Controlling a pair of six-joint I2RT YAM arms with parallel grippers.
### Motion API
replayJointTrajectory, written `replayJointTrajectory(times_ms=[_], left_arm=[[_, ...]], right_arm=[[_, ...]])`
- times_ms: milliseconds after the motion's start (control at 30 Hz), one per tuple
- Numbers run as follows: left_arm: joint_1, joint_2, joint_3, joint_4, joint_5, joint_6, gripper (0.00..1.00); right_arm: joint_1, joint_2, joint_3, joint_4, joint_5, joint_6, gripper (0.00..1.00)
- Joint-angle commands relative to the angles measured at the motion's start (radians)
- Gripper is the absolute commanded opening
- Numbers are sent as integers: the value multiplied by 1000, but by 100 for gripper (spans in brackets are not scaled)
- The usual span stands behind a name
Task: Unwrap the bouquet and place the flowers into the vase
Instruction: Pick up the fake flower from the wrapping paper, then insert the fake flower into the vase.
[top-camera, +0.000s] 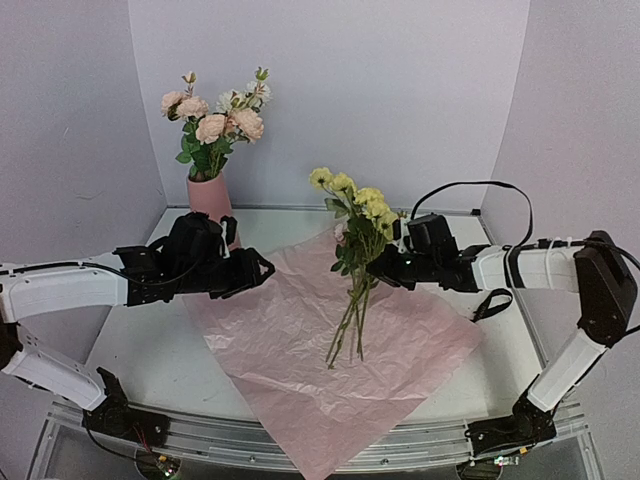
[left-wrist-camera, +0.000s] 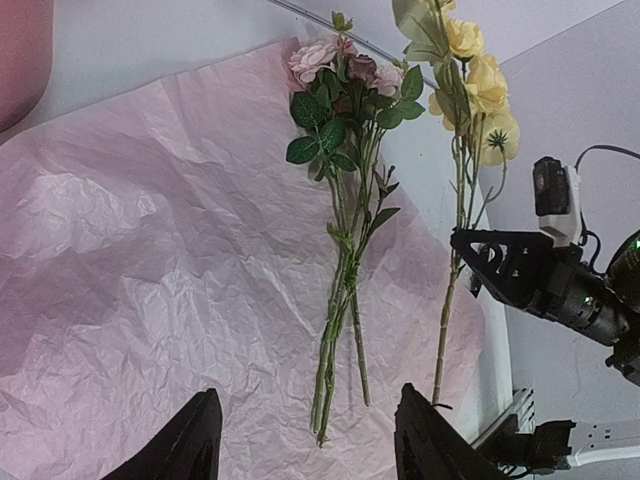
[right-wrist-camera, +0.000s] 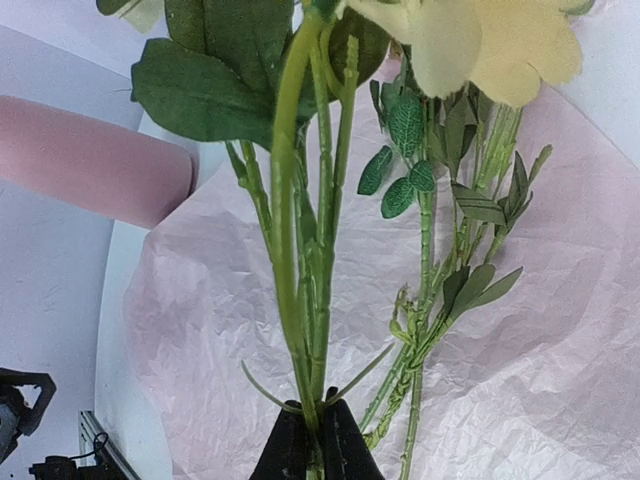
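The bouquet lies unwrapped, its crinkled pink paper (top-camera: 300, 350) spread flat on the table. A few pink and mauve flowers (left-wrist-camera: 345, 70) rest on the paper with their stems (left-wrist-camera: 340, 300) pointing toward my left gripper (left-wrist-camera: 310, 450), which hovers open and empty above the sheet (top-camera: 258, 268). My right gripper (right-wrist-camera: 310, 440) is shut on the stems of the yellow flowers (top-camera: 355, 195), also seen in the left wrist view (left-wrist-camera: 480, 80), beside the lying bunch. The pink vase (top-camera: 210, 195) stands at the back left and holds pink and cream flowers (top-camera: 215, 115).
White walls close in the back and both sides. The paper (right-wrist-camera: 550, 380) hangs over the table's front rail (top-camera: 420, 450). The vase (right-wrist-camera: 90, 160) shows sideways at the left of the right wrist view. A black cable (top-camera: 490, 300) loops by the right arm.
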Motion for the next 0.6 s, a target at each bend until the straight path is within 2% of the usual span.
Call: replayJointTrajectory(times_ms=[0, 133, 333, 467, 567], left_arm=[[-5, -45, 21, 26, 37, -14, 61], [-72, -30, 66, 92, 139, 53, 62], [-261, 40, 160, 149, 24, 145, 67], [-320, 68, 183, 246, -17, 173, 79], [-332, 87, 214, 284, -34, 191, 83]], right_arm=[[-1, -111, -2, -5, -15, -74, 6], [-1, -174, -10, 18, -73, -115, 6], [0, -275, -82, 201, -267, -120, 6], [5, -328, -117, 280, -362, -108, 6], [18, -367, -133, 302, -411, -121, 6]])
